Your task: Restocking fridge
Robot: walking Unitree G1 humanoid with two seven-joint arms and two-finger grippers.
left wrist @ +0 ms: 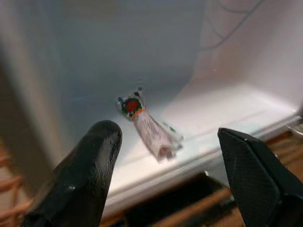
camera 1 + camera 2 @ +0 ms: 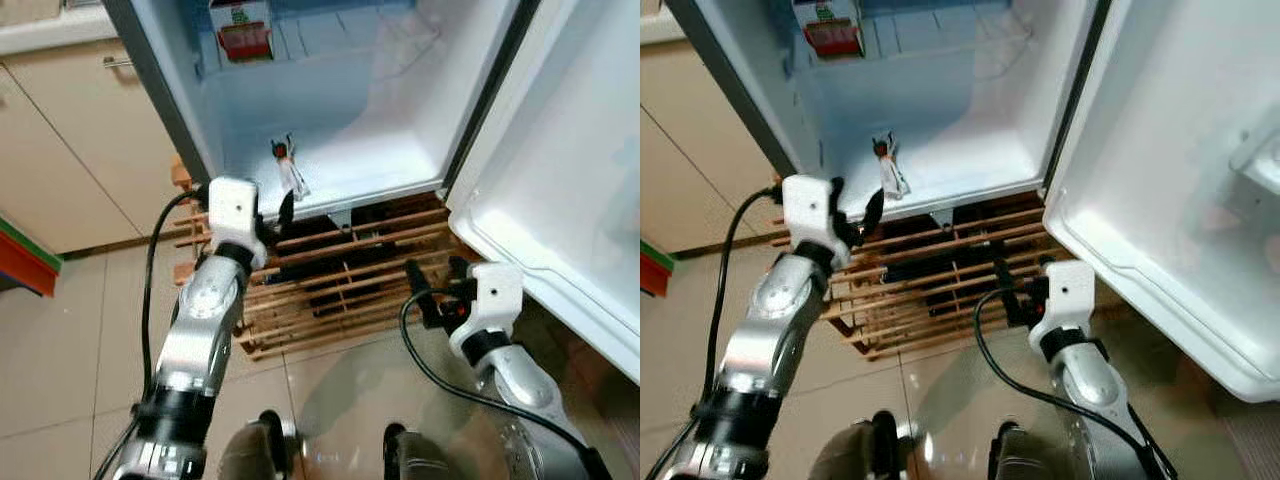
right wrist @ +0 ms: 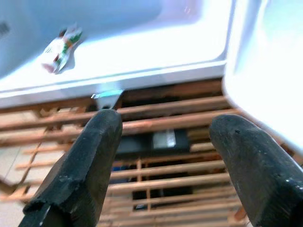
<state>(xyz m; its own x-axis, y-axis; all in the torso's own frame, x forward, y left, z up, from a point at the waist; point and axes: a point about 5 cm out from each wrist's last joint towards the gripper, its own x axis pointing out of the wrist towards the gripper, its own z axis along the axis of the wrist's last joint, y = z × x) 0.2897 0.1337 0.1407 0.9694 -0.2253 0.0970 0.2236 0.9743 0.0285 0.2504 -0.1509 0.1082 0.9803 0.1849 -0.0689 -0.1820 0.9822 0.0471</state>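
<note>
A small clear packet with a red and green label (image 2: 290, 172) lies on the white floor of the open fridge (image 2: 370, 150), near its front lip. My left gripper (image 2: 272, 218) is just before that lip, open, the packet (image 1: 149, 127) a short way beyond its fingers. My right gripper (image 2: 432, 285) hangs lower on the right, open and holding nothing, over the wooden slatted stand (image 2: 340, 280). A red and white carton (image 2: 241, 28) stands on the shelf at the back of the fridge.
The fridge door (image 2: 580, 180) swings open on the right, its lower edge close to my right arm. Beige cabinets (image 2: 70, 140) stand on the left over a tiled floor (image 2: 60, 360). The packet (image 3: 60, 47) lies beyond the fridge's front lip.
</note>
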